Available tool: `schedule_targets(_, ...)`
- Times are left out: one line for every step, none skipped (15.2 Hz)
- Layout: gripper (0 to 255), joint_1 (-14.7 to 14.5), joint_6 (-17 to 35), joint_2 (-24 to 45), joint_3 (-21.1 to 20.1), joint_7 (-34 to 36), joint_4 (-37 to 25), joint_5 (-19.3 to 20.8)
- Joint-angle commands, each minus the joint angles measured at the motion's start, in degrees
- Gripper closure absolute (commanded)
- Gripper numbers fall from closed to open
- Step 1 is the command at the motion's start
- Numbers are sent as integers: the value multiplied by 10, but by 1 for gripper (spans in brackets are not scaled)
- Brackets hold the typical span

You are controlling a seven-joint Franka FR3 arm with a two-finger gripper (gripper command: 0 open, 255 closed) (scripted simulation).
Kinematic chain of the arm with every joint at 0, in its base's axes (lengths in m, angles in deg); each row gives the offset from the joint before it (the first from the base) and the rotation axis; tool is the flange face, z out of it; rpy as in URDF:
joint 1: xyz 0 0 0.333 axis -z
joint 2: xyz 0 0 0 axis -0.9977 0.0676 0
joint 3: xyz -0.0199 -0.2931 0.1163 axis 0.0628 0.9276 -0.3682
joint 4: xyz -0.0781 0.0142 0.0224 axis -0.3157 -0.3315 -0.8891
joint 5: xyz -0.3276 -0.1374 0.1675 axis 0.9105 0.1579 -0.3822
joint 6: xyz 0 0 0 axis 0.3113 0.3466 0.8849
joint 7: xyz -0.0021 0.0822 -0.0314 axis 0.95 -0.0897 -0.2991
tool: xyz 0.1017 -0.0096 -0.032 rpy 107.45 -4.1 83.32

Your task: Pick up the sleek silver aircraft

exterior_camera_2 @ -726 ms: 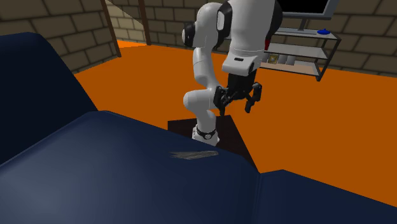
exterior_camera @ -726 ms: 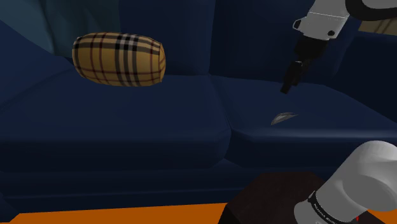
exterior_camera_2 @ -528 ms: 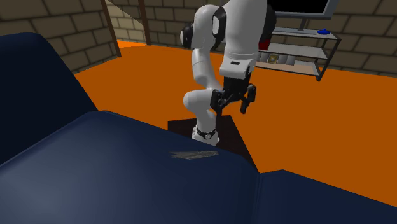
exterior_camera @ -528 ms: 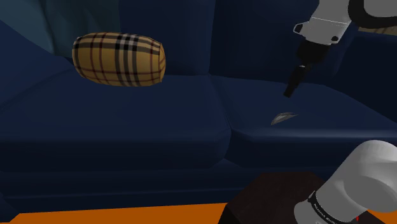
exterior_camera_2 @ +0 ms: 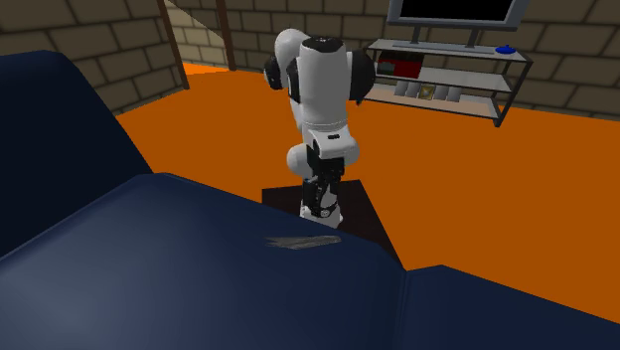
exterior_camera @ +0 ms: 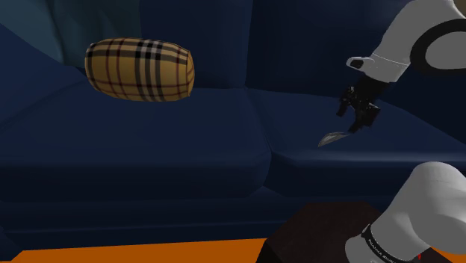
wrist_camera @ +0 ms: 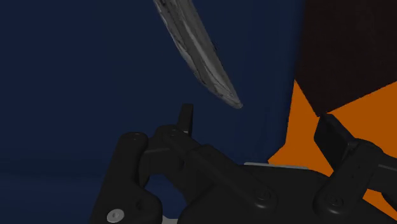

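Silver-grey and thin, the plane [exterior_camera: 332, 137] lies flat on the sofa [exterior_camera: 149, 142], on the seat cushion close to the sofa's front edge. It has not moved in the last moments.

The arm has. Half a second ago the gripper hung high over the sofa seat, well clear of the plane. Now the gripper [exterior_camera: 357, 119] has come down to just above the seat, near one end of the plane but not touching it. Seen from across the sofa, the arm has also turned to face the sofa's front edge, with the hand pointing down at it.

The wrist view shows the jaws wide apart with nothing in them. The plane's pointed tip sits on the sofa's dark blue a little ahead of the fingers [wrist_camera: 185, 116], not yet between them.

The approach looks nearly finished, and the grasp has not started. The gripper probably needs a small shift to bring the plane between the fingers, then a last drop. The plane is so flat that the fingertips may have to press into the sofa cushion to catch its edges.
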State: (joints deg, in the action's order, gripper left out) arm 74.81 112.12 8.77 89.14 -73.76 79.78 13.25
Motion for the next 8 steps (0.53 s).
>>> schedule_targets(0, -23, 20, -10, 52, -109, 18, 37)
schedule_targets(0, -35, 32, -9, 80, -159, 23, 56)
schedule_targets(0, -47, 45, -6, 109, -209, 27, 75)
schedule_targets(0, -60, 58, 0, 138, -260, 28, 93)
schedule_targets(0, -75, 71, 7, 168, -310, 28, 111)
schedule_targets(0, -83, 77, 11, 182, -332, 27, 119)
schedule_targets(0, -82, 84, 11, 185, -332, 34, 122)
schedule_targets(0, -80, 92, 11, 189, -333, 41, 125)
